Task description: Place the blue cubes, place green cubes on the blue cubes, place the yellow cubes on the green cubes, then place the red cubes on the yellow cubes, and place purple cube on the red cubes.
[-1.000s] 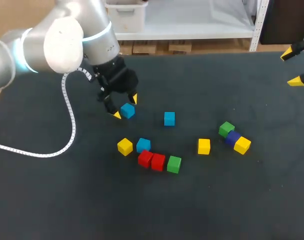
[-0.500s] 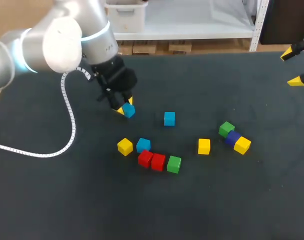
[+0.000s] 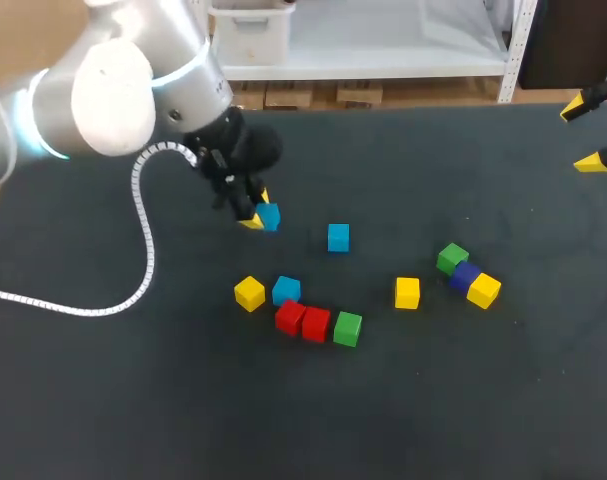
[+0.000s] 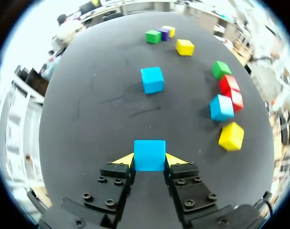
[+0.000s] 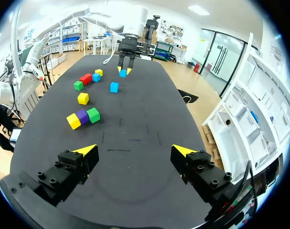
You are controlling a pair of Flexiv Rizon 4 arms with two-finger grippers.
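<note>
Overhead, two wrists; seemingly shared table (image 3: 483, 410)

This is a robotics lab, judging by the bench. A table (image 3: 403, 420) lies under plain black matting. A grey jointed left arm (image 3: 113, 90) enters at 10 o'clock, trailing a white coiled cable (image 3: 146, 250). Its left gripper (image 3: 257, 210) pinches a blue cube (image 3: 270, 217). The right gripper (image 3: 588, 132) stands spread at 2 o'clock. 10 more coloured cubes (image 3: 316, 324) lie scattered mid-table.

table (image 3: 83, 400): matt, dark, cloth-like | blue cube (image 4: 149, 154): smooth, plastic-looking | left arm (image 3: 113, 90): glossy silver shell
</note>
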